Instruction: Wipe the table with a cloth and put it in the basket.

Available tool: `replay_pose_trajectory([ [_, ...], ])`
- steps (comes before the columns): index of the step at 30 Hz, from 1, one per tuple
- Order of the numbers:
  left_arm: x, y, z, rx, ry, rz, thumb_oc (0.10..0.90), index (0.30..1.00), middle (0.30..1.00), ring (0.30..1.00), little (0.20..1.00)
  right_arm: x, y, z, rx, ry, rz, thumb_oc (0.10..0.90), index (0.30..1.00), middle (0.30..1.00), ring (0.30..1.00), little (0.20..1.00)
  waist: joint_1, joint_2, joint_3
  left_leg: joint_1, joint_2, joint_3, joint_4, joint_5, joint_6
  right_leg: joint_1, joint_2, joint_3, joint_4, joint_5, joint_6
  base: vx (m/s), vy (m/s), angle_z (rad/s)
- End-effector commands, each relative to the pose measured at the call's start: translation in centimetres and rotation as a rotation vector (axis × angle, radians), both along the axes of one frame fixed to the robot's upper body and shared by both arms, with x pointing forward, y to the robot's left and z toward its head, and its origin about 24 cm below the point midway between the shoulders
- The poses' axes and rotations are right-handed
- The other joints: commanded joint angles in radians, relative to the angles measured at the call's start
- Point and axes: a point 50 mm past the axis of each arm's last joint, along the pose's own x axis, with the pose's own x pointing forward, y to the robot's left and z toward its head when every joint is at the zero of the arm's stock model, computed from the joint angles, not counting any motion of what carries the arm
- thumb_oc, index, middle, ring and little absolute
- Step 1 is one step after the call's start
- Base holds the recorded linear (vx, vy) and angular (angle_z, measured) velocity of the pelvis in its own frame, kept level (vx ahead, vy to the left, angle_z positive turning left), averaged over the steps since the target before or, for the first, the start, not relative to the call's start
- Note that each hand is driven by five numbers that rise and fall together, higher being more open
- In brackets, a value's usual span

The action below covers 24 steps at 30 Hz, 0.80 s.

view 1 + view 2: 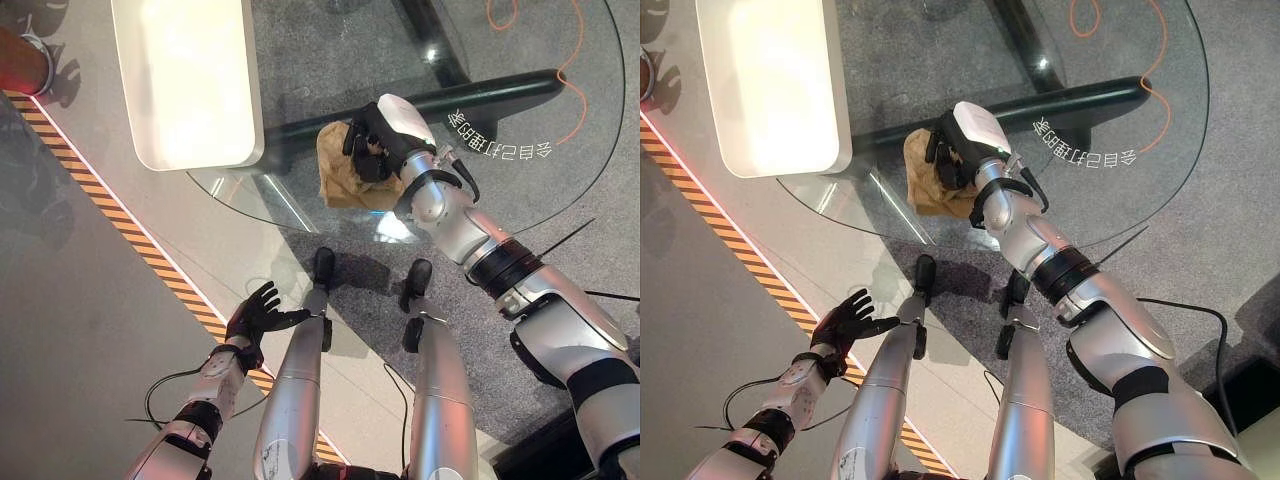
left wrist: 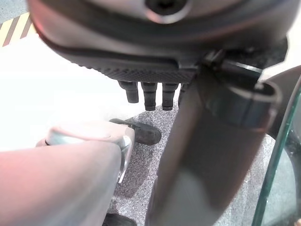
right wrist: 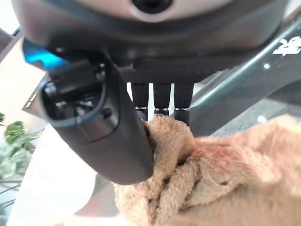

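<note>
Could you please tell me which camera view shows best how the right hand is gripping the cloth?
The right wrist view: there the right hand has fingers and thumb curled into the bunched tan cloth. Both eye views show the cloth lying on the glass table under that hand, but hide the fingertips.

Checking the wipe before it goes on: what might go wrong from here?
The right hand grips the cloth bunched near the glass table's front edge; a stroke toward the robot could drag it off. Bunched, it may wipe little. The white basket sits left, close beside the cloth.
</note>
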Motion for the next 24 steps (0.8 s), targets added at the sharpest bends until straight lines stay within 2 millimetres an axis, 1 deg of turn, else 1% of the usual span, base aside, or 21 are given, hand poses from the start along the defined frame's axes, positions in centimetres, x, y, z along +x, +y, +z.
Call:
replay_pose_trajectory([
  [1,-1.1,-0.1,-1.2,0.001,0.031,0.039,0.8,0.9,0.9,0.9,0.9,-2.8,5.8,1.7,0.058,-0.084,0.261,0.1,0.3,0.3,0.3,0.2,0.005,0.017,-0.019,-0.002,-0.093,0.072,0.043,-0.045,0.079,0.027,0.07,-0.097,-0.061,-0.014,-0.023,0.0,0.0,0.0],
  [5,-0.9,-0.1,-0.8,0.018,-0.001,0.066,0.8,0.9,0.9,0.9,0.9,-2.8,5.6,1.9,0.085,-0.109,0.237,0.1,0.3,0.3,0.3,0.2,0.004,0.015,-0.019,-0.001,-0.092,0.072,0.042,-0.043,0.078,0.029,0.07,-0.095,-0.063,-0.012,-0.022,0.0,0.0,0.0],
  [8,-0.6,0.1,-0.1,0.014,-0.054,0.109,0.8,0.9,0.9,0.9,0.9,-2.5,4.9,2.0,0.116,-0.122,0.191,0.1,0.3,0.3,0.3,0.2,0.005,0.016,-0.019,0.001,-0.091,0.071,0.041,-0.043,0.078,0.029,0.07,-0.093,-0.061,-0.011,-0.023,0.0,0.0,0.0],
  [12,-0.2,-0.2,0.7,-0.005,-0.113,0.137,0.8,0.9,0.9,0.9,0.9,-1.9,3.4,2.3,0.17,-0.152,0.124,0.1,0.3,0.3,0.3,0.2,0.008,0.019,-0.019,0.001,-0.092,0.067,0.041,-0.043,0.079,0.028,0.068,-0.093,-0.059,-0.008,-0.022,0.0,0.0,0.0],
  [15,0.2,0.1,1.8,-0.015,-0.183,0.213,0.8,0.9,0.9,0.9,0.9,-1.4,2.3,2.9,0.211,-0.181,0.076,0.1,0.3,0.3,0.3,0.2,0.01,0.019,-0.019,0.003,-0.092,0.065,0.038,-0.043,0.079,0.03,0.067,-0.092,-0.059,-0.009,-0.02,0.0,0.0,0.0],
  [17,0.4,0.4,2.6,0.011,-0.225,0.274,0.8,0.9,0.9,0.9,0.9,-1.2,1.3,3.4,0.236,-0.199,0.047,0.1,0.3,0.3,0.3,0.2,0.013,0.019,-0.019,0.004,-0.095,0.058,0.037,-0.043,0.079,0.031,0.067,-0.092,-0.059,-0.009,-0.02,0.0,0.0,0.0],
  [20,0.4,1.4,3.9,0.055,-0.287,0.424,0.8,0.9,0.9,0.9,0.9,-0.8,-0.4,4.1,0.294,-0.237,-0.015,0.1,0.3,0.3,0.3,0.2,0.025,0.02,-0.019,0.007,-0.1,0.047,0.037,-0.043,0.08,0.037,0.064,-0.097,-0.058,-0.009,-0.018,-0.03,-0.034,0.01],
  [24,0.3,2.0,5.0,0.089,-0.359,0.512,0.8,0.9,0.9,0.9,0.9,-0.4,-1.8,4.8,0.354,-0.266,-0.071,0.1,0.3,0.3,0.3,0.2,0.036,0.019,-0.019,0.011,-0.101,0.04,0.033,-0.043,0.079,0.044,0.061,-0.103,-0.06,-0.01,-0.018,-0.01,-0.007,0.0],
])
